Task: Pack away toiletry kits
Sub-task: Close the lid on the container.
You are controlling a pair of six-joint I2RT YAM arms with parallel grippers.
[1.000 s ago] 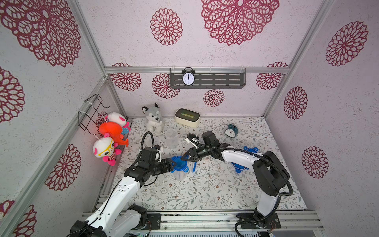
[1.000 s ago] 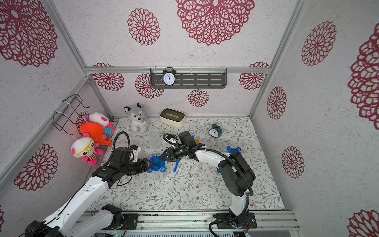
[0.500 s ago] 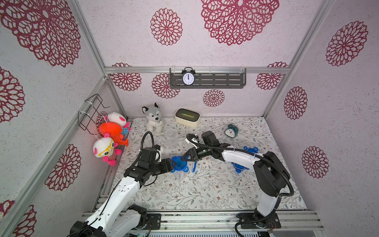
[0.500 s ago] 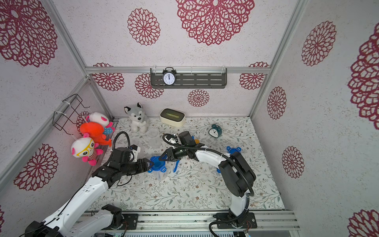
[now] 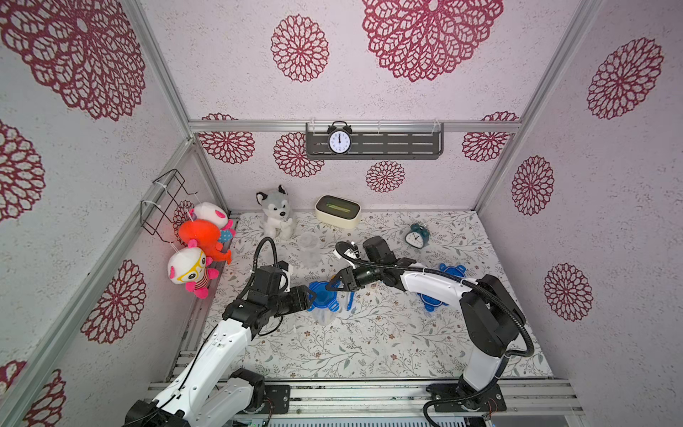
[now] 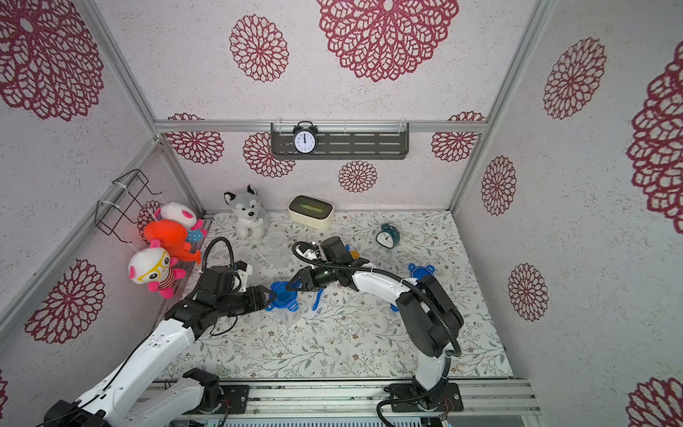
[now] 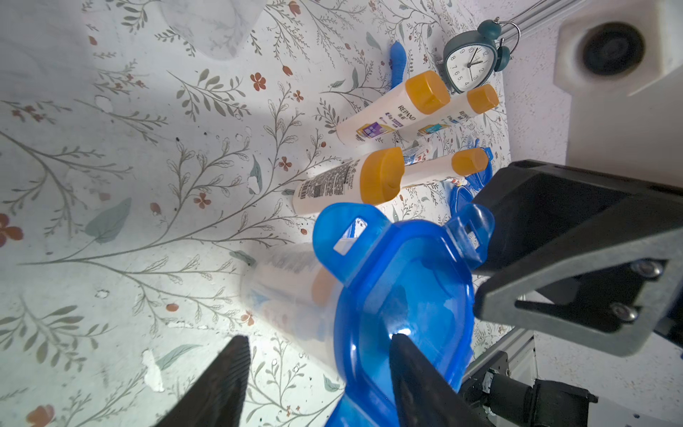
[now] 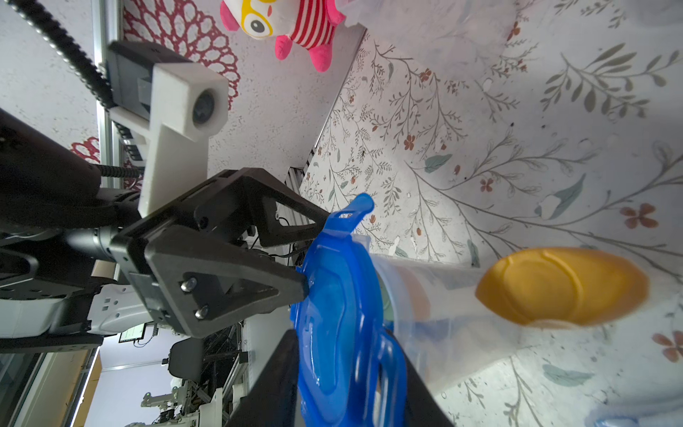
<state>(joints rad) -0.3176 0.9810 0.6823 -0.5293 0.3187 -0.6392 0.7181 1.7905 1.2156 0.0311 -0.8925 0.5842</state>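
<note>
Change: almost nothing is moving; both grippers are staying at the lid.
Left gripper (image 5: 309, 295): standing wide, fingertips pressing translucent blue tabbed round lid (image 5: 324, 297).
Cup (image 5: 322, 317): clear plastic, mid-mat, holding orange-capped bottle.
Right gripper (image 5: 331, 284): jaws narrow, touching lid's edge.

Frosted cup wall (image 7: 281, 281) is blurring its contents; blue lid (image 8: 340, 318) is running off the right wrist frame edge.

A blue tabbed lid (image 5: 322, 295) sits on a clear cup (image 5: 322, 316); four orange-capped white bottles (image 7: 391, 111) lie nearby.
</note>
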